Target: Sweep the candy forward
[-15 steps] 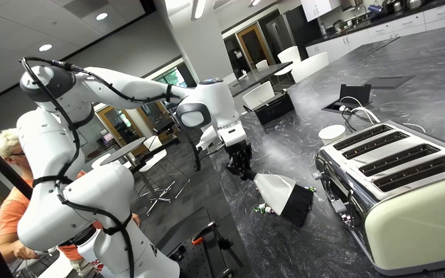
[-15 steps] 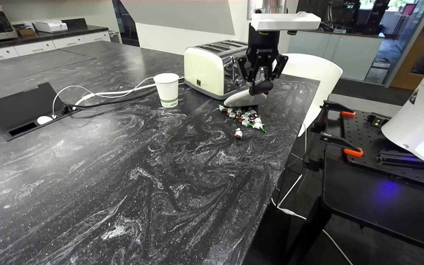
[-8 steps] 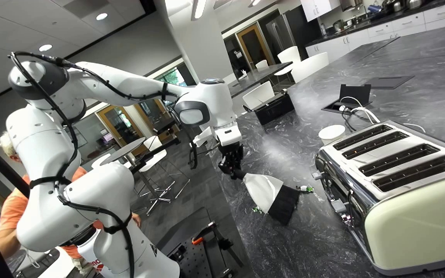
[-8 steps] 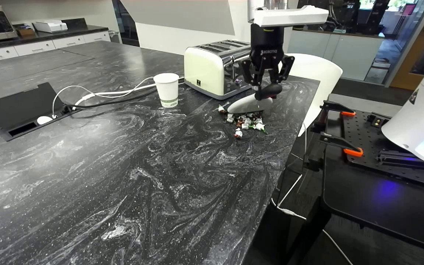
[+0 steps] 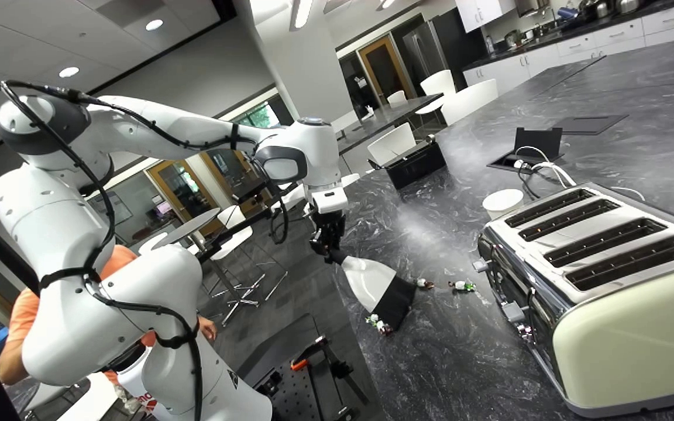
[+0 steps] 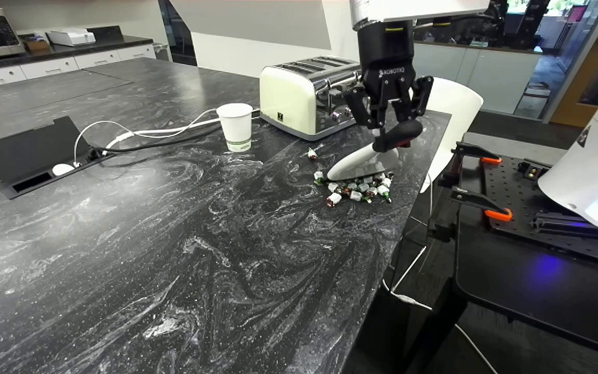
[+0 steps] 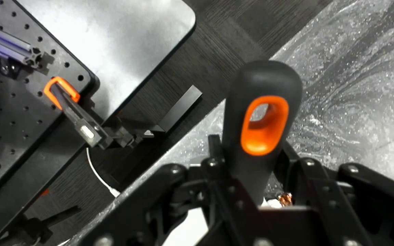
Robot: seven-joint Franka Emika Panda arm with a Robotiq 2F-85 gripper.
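Note:
My gripper (image 6: pixel 393 129) is shut on the black handle of a hand brush, also in an exterior view (image 5: pixel 326 250). In the wrist view the gripper (image 7: pixel 251 153) has the handle (image 7: pixel 265 77), with an orange-lined hole, between its fingers. The brush's white head (image 6: pixel 364 162) tilts down to the countertop; its dark bristles (image 5: pixel 394 303) rest at the counter. The candy (image 6: pixel 357 190), a cluster of small white, green and reddish-brown pieces, lies along the bristle side. Some candy (image 5: pixel 379 324) shows past the brush, the rest hidden behind it. One piece (image 6: pixel 312 154) lies apart, nearer the toaster.
A cream four-slot toaster (image 5: pixel 623 345) stands on the dark marbled countertop (image 6: pixel 200 259). A white paper cup (image 6: pixel 236 124) and cables (image 6: pixel 159 132) are beside it. An open outlet box (image 6: pixel 34 150) lies farther off. The counter's edge (image 6: pixel 400 236) runs close to the brush.
The gripper and brush have moved away from the toaster along the counter. The candy cluster has shifted the same way in front of the bristles. The lone piece near the toaster has stayed.

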